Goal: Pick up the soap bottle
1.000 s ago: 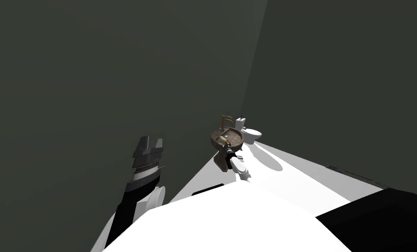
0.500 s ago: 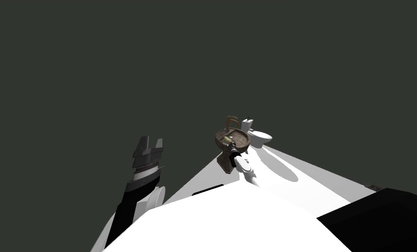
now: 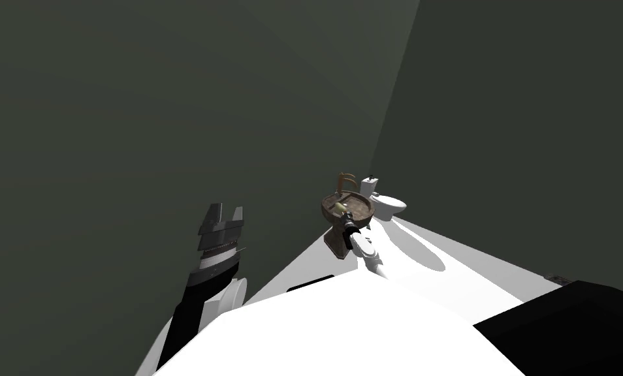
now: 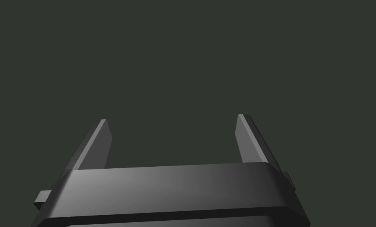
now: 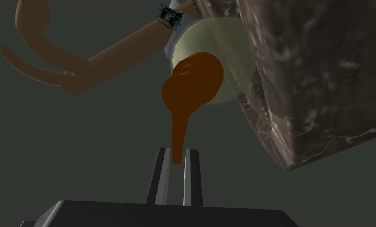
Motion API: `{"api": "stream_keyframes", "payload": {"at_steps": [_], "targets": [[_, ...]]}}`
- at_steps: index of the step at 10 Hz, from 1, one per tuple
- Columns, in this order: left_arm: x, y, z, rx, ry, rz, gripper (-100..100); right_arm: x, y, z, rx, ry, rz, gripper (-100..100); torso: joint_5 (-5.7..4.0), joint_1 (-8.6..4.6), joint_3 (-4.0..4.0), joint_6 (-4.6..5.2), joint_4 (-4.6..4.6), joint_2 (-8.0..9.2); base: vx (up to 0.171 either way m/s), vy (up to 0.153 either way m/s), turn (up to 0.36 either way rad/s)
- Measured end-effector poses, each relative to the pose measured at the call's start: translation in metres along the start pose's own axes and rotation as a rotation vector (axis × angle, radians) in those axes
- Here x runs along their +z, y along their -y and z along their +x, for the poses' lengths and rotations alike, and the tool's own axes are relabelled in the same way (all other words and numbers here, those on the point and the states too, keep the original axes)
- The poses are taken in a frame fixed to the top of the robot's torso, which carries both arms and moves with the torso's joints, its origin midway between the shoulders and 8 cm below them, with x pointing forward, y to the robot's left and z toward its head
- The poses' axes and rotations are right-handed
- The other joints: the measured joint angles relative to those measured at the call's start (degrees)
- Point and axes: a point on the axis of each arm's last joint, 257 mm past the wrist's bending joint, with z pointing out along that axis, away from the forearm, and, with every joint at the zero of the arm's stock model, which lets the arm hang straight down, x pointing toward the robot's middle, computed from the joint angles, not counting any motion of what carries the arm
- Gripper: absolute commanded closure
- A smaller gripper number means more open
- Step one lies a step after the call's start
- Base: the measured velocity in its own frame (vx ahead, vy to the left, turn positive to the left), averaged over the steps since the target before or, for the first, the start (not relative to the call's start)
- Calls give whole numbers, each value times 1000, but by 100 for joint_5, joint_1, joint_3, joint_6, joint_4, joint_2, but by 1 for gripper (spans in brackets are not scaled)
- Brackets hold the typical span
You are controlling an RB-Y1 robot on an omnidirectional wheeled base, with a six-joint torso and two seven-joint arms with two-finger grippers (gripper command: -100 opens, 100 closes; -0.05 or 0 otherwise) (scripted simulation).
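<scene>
The soap bottle [image 5: 226, 43] has a pale green body and an orange-brown pump head whose spout points down toward my hand. It lies against the mottled brown sink [image 5: 321, 79]. My right gripper [image 5: 177, 149] has its fingers drawn close together with the tip of the spout between them. In the head view the right gripper [image 3: 345, 219] reaches over the rim of the round brown sink [image 3: 362, 210], where the bottle [image 3: 338, 207] shows as a small pale spot. My left gripper [image 3: 228, 210] is held up at the left, open and with nothing in it [image 4: 171, 117].
A curved brown faucet [image 5: 104, 59] rises beside the bottle, at the back of the sink [image 3: 347, 181]. A white toilet [image 3: 387, 205] stands just right of the sink. Dark grey-green walls meet in a corner behind both. The floor is white.
The head view shifted a little early in the second, so sink and toilet sit slightly further right: my own move. The right arm stays at the sink; the left arm is unmoved.
</scene>
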Motion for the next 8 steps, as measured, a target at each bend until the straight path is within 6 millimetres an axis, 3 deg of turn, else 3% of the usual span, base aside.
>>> {"api": "stream_keyframes", "payload": {"at_steps": [1,2,5,8], "targets": [[0,0,0,0,0,0,0,0,0,0,0,0,0,0,1,1,0,0,1,0,0,0,0],[0,0,0,0,0,0,0,0,0,0,0,0,0,100,1,1,1,0,1,1,21,-16,-199],[0,0,0,0,0,0,0,-6,-18,-23,-1,41,-30,100,0,-4,-2,-2,2,-7,32,-20,-196],[0,0,0,0,0,0,0,-15,-41,-61,-2,107,-65,100,-4,-6,10,25,-8,26,49,-27,-304]]}}
